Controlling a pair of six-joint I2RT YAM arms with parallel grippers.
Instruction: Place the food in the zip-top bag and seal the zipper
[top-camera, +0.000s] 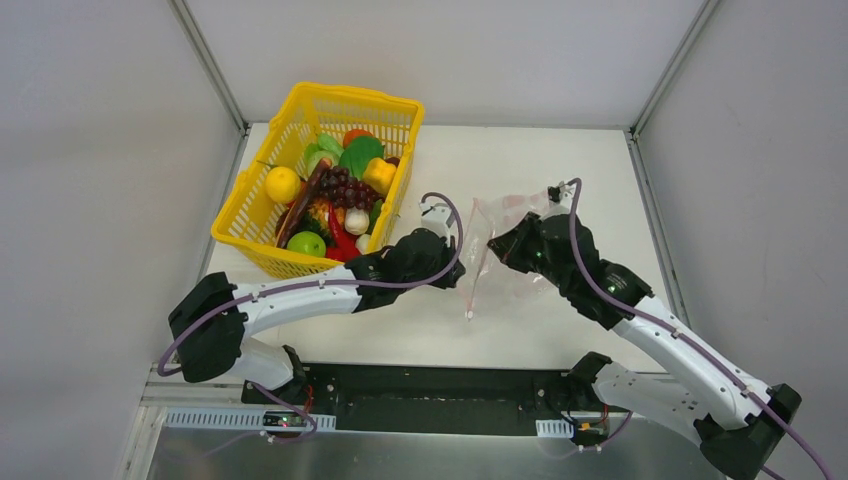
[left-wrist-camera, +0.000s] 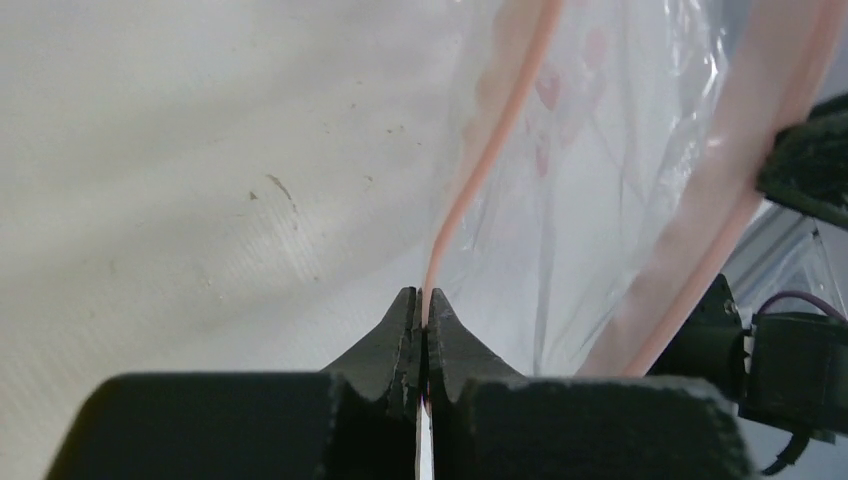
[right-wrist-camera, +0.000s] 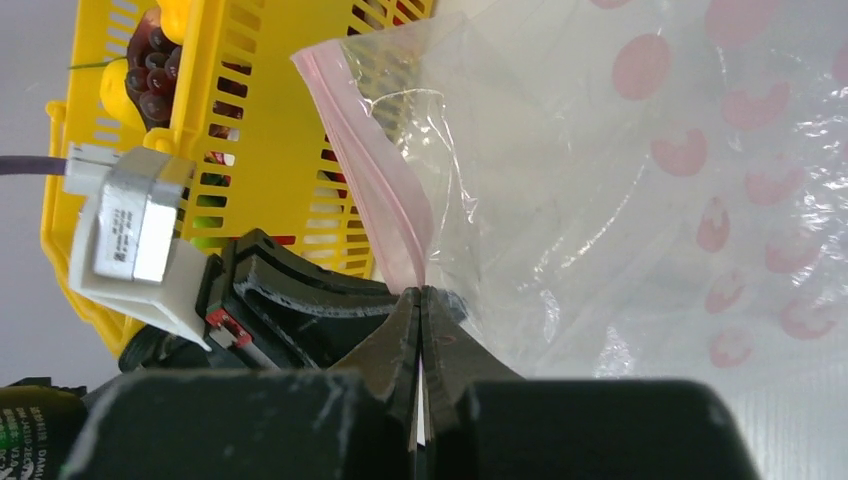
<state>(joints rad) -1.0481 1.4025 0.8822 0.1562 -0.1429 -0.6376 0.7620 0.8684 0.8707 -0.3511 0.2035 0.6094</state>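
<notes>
The zip-top bag (right-wrist-camera: 600, 200) is clear plastic printed with scattered pink-red spots, some round, some crescent-shaped. Its zipper (right-wrist-camera: 375, 180) is a pale pink-red strip. The basket (top-camera: 395, 110) is bright yellow mesh. Inside it, the grapes (top-camera: 345, 187) are dark purple, the lemon (top-camera: 283, 184) yellow, the apple (top-camera: 306, 243) light green, the pepper (top-camera: 343, 245) red, the leafy greens (top-camera: 360, 155) deep green and a mushroom (top-camera: 357, 220) white. The left gripper (left-wrist-camera: 422, 300) and right gripper (right-wrist-camera: 420, 295) are matt black. The left arm (top-camera: 300, 292) and right arm (top-camera: 680, 345) have white links and black joints, with purple cables (top-camera: 459, 228) along them. The table (top-camera: 520, 160) is white, flecked with small dark marks in the left wrist view.
</notes>
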